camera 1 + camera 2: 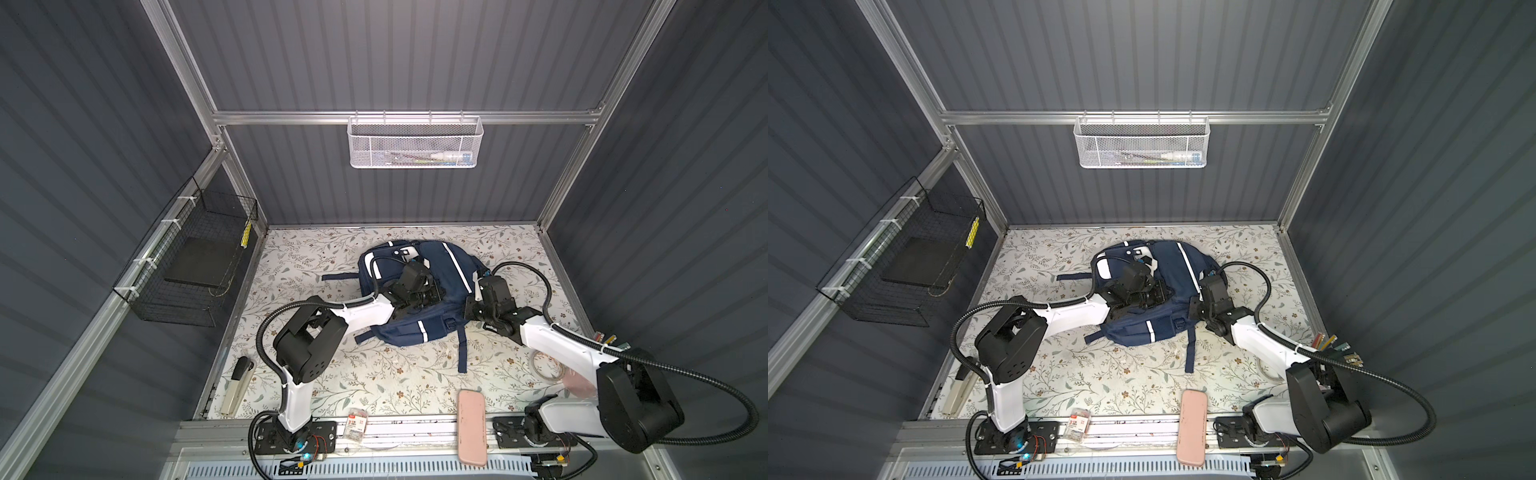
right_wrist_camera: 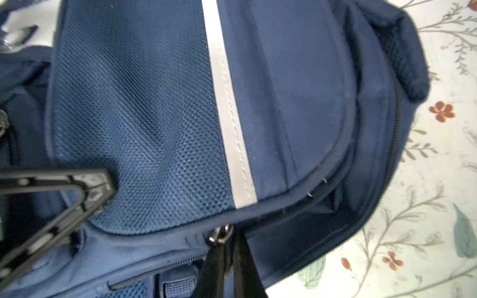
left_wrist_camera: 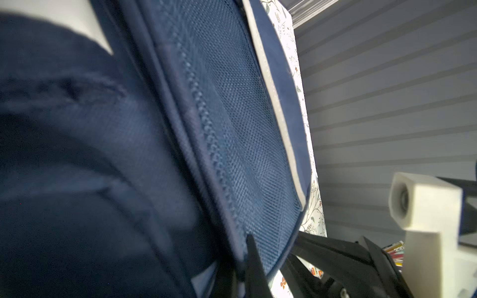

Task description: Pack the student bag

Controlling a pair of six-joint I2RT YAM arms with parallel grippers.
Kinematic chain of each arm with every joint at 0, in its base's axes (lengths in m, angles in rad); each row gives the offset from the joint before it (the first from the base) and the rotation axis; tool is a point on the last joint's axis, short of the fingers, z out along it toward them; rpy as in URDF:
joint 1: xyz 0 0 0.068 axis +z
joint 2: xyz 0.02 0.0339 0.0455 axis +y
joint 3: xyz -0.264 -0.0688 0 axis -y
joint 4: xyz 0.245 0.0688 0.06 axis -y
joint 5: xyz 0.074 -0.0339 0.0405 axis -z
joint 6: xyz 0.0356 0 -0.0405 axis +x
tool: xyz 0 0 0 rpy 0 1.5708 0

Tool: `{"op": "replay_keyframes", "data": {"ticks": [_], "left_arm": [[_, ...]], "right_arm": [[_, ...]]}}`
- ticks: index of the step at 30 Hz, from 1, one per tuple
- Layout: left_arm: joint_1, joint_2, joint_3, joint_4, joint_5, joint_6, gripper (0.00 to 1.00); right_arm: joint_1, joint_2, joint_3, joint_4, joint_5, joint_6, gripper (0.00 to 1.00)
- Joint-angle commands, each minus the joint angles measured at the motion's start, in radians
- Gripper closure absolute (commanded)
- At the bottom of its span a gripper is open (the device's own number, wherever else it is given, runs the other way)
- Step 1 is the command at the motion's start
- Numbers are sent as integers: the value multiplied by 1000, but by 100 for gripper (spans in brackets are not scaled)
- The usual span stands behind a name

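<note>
The bag [image 1: 436, 332] is laid flat on the flowered table [image 1: 374, 374]. The right hand [image 2: 228, 245] is clamped around a zip pull [image 2: 220, 233] at the bag's right edge. The left hand [image 2: 102, 191] is pressed fully together against the bag's mesh panel [image 2: 154, 129]; whether fabric is pinched cannot be told

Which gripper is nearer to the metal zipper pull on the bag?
Right. The right gripper is shut on the zipper pull; the left gripper sits apart from it, elsewhere on the bag.
</note>
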Motion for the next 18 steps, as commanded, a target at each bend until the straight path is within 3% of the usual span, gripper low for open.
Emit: {"op": "replay_keyframes", "data": {"ticks": [1,6,18], "left_arm": [[17,-57,-43,-36,18,51,100],[71,-184,-167,-52,56,46,100],[152,-345,-285,-169,47,110,100]], "right_arm": [[-10,-30,11,-109,48,-11,100],[-55,-56,15,-128,75,-19,100],[-67,-114,80,-279,145,-107,100]]}}
